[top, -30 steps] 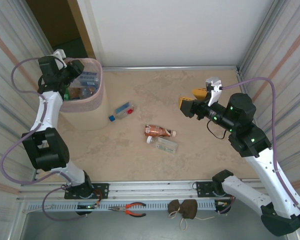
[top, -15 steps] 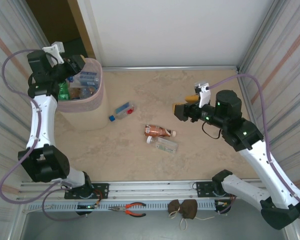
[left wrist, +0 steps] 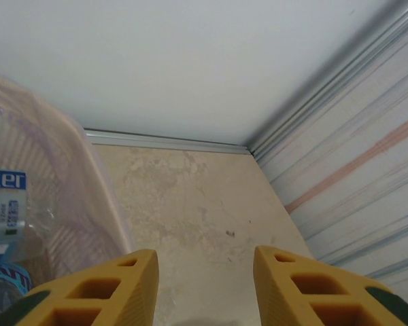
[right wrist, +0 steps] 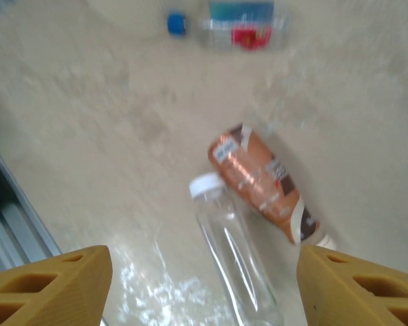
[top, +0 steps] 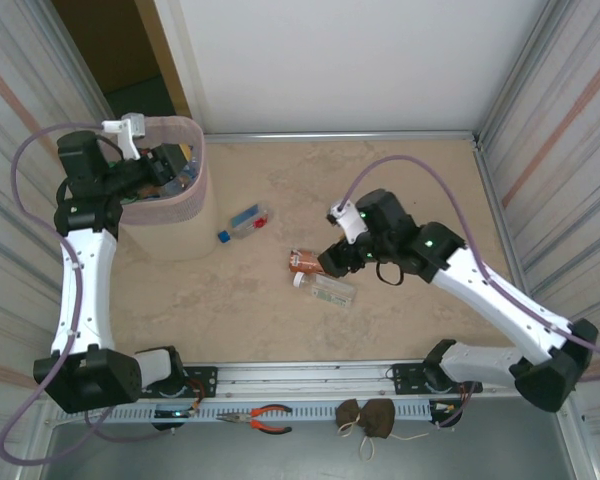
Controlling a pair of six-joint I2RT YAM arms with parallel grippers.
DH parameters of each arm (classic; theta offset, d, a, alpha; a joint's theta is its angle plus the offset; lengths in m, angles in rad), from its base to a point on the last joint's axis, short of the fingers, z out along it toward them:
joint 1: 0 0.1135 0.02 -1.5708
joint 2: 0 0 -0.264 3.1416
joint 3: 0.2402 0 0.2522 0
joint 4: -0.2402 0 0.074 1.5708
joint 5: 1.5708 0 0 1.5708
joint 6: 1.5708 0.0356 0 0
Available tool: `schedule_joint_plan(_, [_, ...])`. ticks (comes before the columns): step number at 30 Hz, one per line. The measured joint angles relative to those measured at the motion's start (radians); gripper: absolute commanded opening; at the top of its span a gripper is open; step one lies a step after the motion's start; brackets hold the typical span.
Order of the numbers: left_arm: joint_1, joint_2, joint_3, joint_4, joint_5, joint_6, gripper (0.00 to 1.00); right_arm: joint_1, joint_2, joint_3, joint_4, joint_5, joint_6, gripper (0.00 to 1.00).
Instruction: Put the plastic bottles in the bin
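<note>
blue-capped bottle point(right wrist: 238, 20): cut by top edge, blurred | bin point(left wrist: 68, 156): cut off left

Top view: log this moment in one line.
left gripper: open, at bin | right gripper: open, above brown bottle, clear bottle | blue-cap bottle: on table

Overhead camera sits high behind the arm bases and gives me the whole counter point(top: 410, 180) from above. Left wrist view looks out past the left claw point(left wrist: 205, 272), over the bin point(left wrist: 88, 183) wall, toward the far corner. Right wrist view points down, close in; its brown bottle point(right wrist: 258, 180) and clear bottle point(right wrist: 234, 255) also show overhead.
</note>
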State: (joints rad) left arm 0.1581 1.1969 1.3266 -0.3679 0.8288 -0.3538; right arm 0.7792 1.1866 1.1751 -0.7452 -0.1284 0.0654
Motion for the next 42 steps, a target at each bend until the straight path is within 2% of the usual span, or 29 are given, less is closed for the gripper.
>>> schedule_joint_plan(5, [-0.002,-0.045,-0.02,-0.005,0.017,0.0,0.43,0.037,0.106,-0.046,-0.062,0.054,-0.045,0.69])
schedule_joint_plan(11, [-0.002,-0.058,-0.034,-0.002,0.029,-0.009,0.44,0.042,0.225,-0.115,-0.089,0.1,-0.047,0.73])
schedule_joint_plan(15, [-0.002,-0.058,-0.039,-0.001,0.037,-0.013,0.44,0.042,0.294,-0.131,-0.09,0.122,-0.038,0.72])
schedule_joint_plan(21, [-0.002,-0.058,-0.042,0.006,0.043,-0.022,0.44,0.054,0.383,-0.138,-0.085,0.136,-0.014,0.64])
schedule_joint_plan(30, [-0.002,-0.056,-0.042,0.006,0.043,-0.037,0.44,0.092,0.449,-0.14,-0.063,0.136,0.006,0.45])
schedule_joint_plan(38, [-0.003,-0.056,-0.042,0.007,0.043,-0.044,0.46,0.127,0.454,-0.134,-0.06,0.114,0.006,0.39])
schedule_joint_plan(42, [-0.022,-0.057,-0.042,0.006,0.04,-0.047,0.51,0.132,0.418,-0.126,-0.06,0.085,0.01,0.39])
